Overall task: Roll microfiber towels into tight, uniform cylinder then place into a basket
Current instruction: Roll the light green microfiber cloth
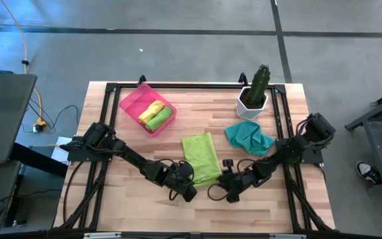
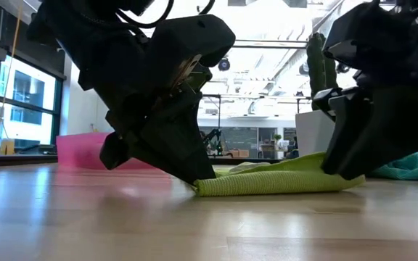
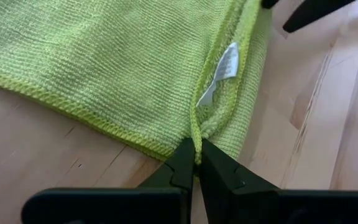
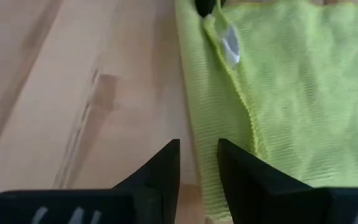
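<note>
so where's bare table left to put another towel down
Bare wood lies between the pink basket and the cactus pot, and along the left side below the basket. It is crowded at the near edge, where the left gripper pinches the lime green towel and the right gripper stands beside it, jaws apart. The teal towel fills the right.

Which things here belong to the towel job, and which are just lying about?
Job: green towel, pinched by the left gripper; right gripper at its edge; teal towel; pink basket holding two rolls.
Lying about: cactus pot.
</note>
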Motion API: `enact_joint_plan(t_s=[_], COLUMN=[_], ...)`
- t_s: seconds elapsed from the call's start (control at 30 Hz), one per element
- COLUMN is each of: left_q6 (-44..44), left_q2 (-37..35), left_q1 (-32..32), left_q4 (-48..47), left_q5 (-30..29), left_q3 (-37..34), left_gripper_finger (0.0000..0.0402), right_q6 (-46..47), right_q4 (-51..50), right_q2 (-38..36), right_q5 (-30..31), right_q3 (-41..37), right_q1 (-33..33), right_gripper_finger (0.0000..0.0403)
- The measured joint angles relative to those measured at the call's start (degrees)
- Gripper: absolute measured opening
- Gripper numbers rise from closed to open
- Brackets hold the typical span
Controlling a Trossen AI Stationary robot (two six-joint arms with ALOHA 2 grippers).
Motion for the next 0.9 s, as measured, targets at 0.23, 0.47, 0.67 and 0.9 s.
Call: enact_joint_plan(t_s=[0.23,0.47,0.67,0.9], left_q6=[0.0,0.02,0.02,0.04], left_q2=[0.0,0.0,0.02,0.02], left_q1=[0.0,0.0,0.0,0.0], left_q4=[0.0,0.0,0.02,0.02], left_q5=[0.04,0.11,0.2,0.2], left_q3=[0.0,-0.02,-0.02,-0.02], left_gripper_finger=[0.001,0.001,0.001,0.001], right_q6=[-2.6,-3.89,-6.82,-7.98], right_q4=[-0.29,-0.22,-0.2,0.79], right_q2=[0.02,0.02,0.02,-0.02], right_q5=[1.22,0.95,2.04,2.94], right_q3=[0.0,0.02,0.04,0.06], right_q1=[-0.02,-0.02,-0.02,-0.02], right_gripper_finger=[0.0101,0.0165,0.0215,0.0222])
